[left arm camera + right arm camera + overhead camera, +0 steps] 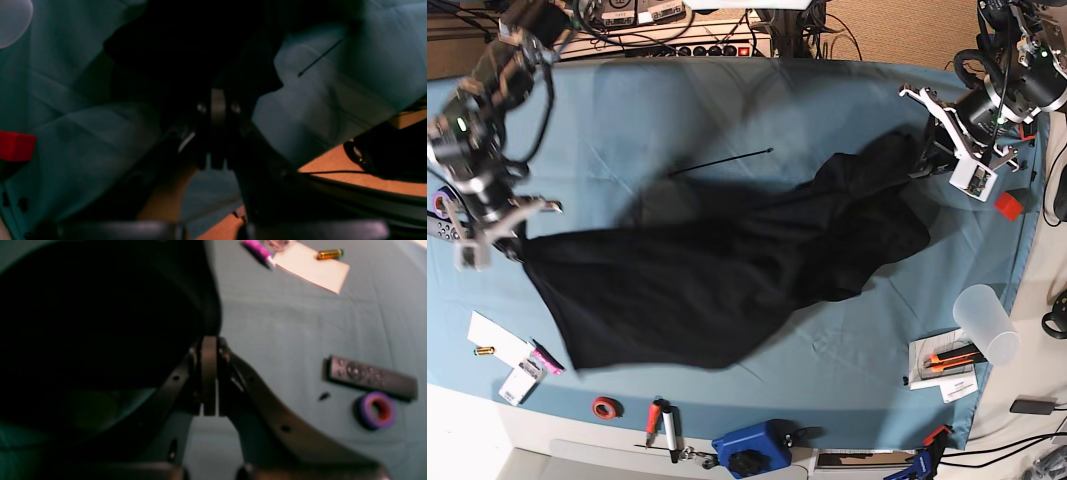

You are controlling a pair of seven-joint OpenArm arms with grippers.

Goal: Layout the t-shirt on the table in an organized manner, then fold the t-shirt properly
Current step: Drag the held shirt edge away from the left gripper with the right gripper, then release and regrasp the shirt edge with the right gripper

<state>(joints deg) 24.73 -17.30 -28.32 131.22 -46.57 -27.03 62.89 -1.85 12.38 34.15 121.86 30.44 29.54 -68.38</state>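
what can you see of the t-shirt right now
The t-shirt is plain black, soft fabric, stretched crumpled across the table between both arms. The right gripper pinches one corner, the left gripper an edge at the other end, both holding it high. The middle sags onto the blue cloth in folds. No print shows.

The counter [727,100] is draped in a light blue, lightly creased cloth. A black t-shirt [727,270] sprawls across its middle, stretched from the left edge toward the far right corner. A thin black rod [719,161] lies above it. Along the left edge sit a white card [495,338], a small battery [484,351], a pink marker [548,359], a remote [372,377] and a purple tape roll [376,410]. The near edge holds a red tape roll [606,407], a red-handled tool [654,416] and a blue device [750,446]. On the right stand a frosted cup [987,322], papers with orange tools [947,366] and a red block [1008,206].
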